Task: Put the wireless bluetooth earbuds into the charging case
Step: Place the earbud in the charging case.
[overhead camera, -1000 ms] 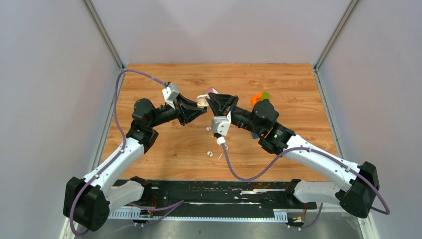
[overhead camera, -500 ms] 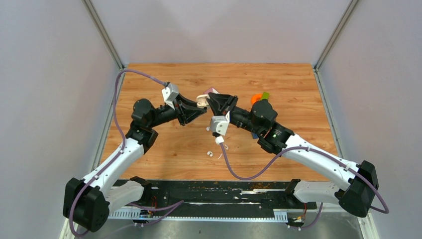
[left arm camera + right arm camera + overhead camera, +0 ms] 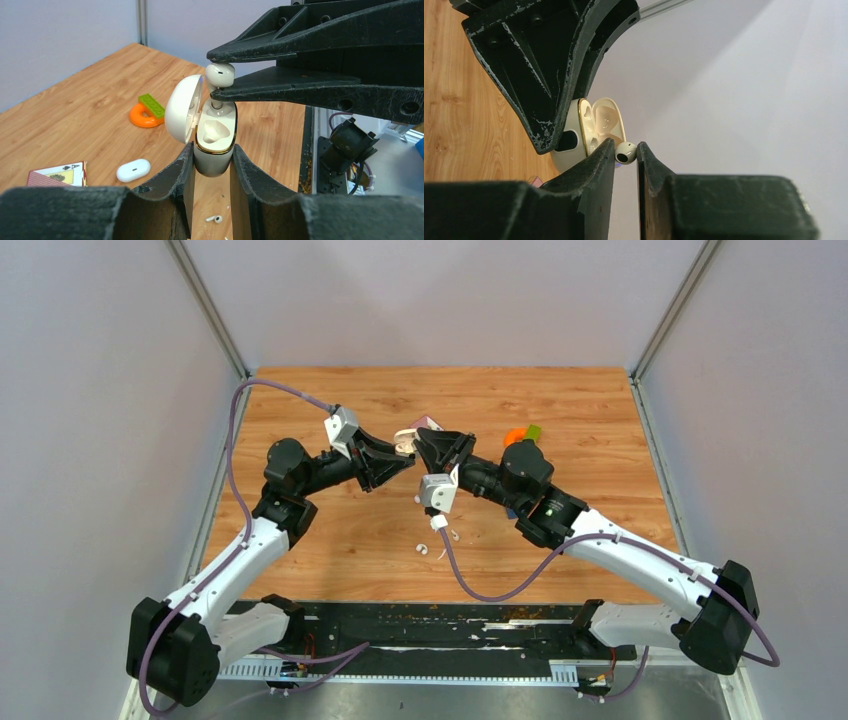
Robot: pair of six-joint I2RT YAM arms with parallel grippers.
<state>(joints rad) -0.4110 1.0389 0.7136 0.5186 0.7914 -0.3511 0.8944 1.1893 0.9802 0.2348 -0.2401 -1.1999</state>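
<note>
My left gripper (image 3: 211, 152) is shut on the charging case (image 3: 214, 135), a cream-white case with a gold rim, held upright above the table with its lid (image 3: 180, 112) swung open. My right gripper (image 3: 211, 73) is shut on one white earbud (image 3: 220, 74), held just over the case's far socket with its stem touching the rim. The right wrist view shows that earbud (image 3: 625, 152) between my fingertips beside the open case (image 3: 586, 131). A second earbud (image 3: 216, 218) lies on the table below. In the top view both grippers meet at the case (image 3: 404, 446).
An orange ring with a green brick (image 3: 145, 111) lies on the table beyond the case. A small closed white earbud case (image 3: 133, 170) and a deck of playing cards (image 3: 57, 175) lie to the left. Small white bits (image 3: 422, 548) lie on the wood near the front.
My right arm has shifted slightly left, and its gripper has moved a little closer over the case. My left arm has barely moved.
</note>
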